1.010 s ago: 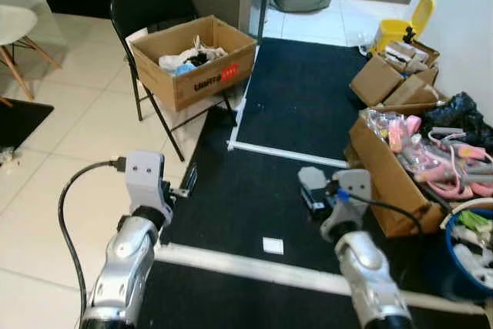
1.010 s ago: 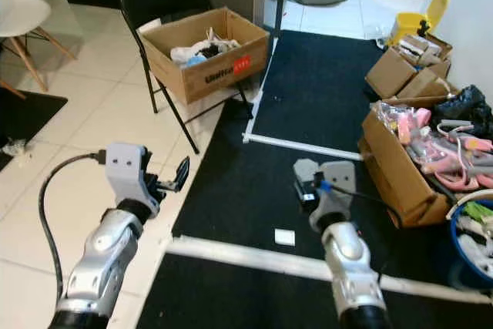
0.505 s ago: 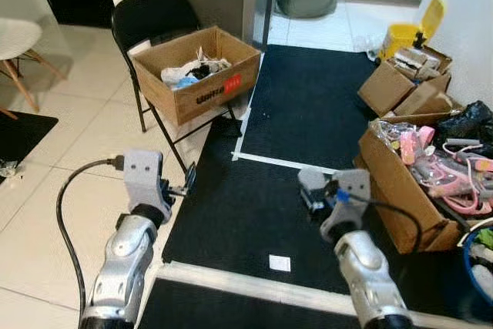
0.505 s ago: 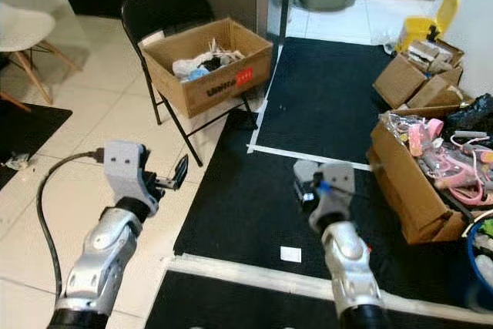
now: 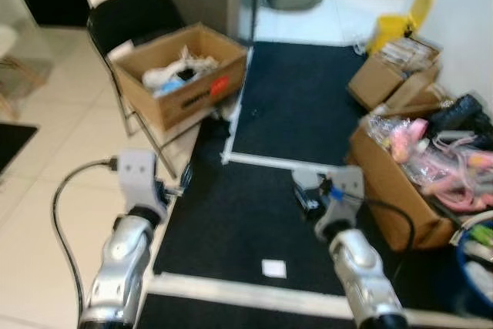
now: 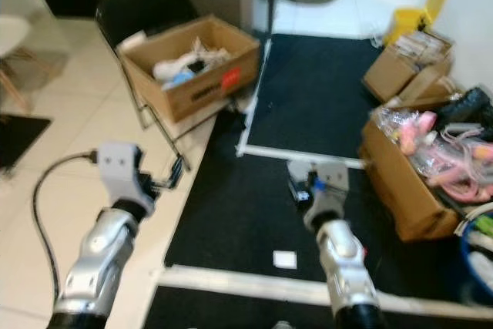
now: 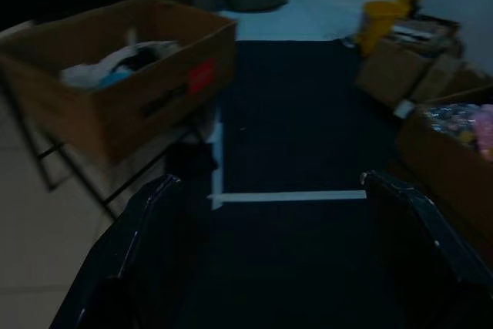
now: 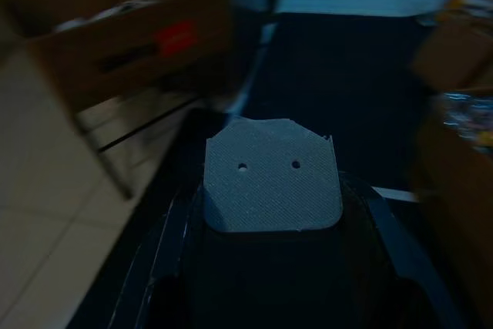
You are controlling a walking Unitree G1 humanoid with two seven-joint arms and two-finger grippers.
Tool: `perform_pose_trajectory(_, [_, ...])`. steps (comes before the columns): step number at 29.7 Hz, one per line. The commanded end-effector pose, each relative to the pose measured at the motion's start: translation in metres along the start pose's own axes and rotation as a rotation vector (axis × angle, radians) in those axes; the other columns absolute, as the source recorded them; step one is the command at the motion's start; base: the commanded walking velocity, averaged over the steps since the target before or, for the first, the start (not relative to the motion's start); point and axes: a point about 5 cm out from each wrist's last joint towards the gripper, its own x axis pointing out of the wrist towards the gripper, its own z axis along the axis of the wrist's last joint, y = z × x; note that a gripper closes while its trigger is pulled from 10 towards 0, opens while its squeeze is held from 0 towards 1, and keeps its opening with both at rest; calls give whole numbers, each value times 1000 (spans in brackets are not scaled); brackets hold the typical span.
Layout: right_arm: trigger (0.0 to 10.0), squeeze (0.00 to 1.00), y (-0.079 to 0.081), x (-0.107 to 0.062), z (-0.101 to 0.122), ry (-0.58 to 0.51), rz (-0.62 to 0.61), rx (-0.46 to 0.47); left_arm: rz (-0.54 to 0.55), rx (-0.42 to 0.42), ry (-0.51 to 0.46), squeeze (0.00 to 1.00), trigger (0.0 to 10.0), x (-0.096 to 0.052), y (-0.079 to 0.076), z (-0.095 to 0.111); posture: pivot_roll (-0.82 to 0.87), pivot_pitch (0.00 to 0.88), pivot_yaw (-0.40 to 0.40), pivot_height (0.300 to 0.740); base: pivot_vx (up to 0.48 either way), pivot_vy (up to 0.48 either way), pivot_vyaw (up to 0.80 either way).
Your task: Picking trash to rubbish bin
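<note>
While the right fingers (image 8: 166, 260) flank it, the grey piece (image 8: 271, 175) points boxward.

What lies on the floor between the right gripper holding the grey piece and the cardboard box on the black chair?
In the left eye view, bare black mat and a white tape line.

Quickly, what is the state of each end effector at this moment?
Left end effector: open, holding nothing.
Right end effector: shut on a grey flat piece with two small holes.
</note>
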Motion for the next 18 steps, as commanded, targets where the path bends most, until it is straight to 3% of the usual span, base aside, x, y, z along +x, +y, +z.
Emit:
perform_pose_trajectory(1, [10000,0,5,-3,-9,38,11,4,4,2,15,0,10000,-3,3,-4,57,127,21,740,274,0,0])
perform_pose_trajectory(18, [10000,0,1,-3,-12,54,-18,10,-5,10,17,0,10000,-4,3,-4,61,112,20,740,272,0,0])
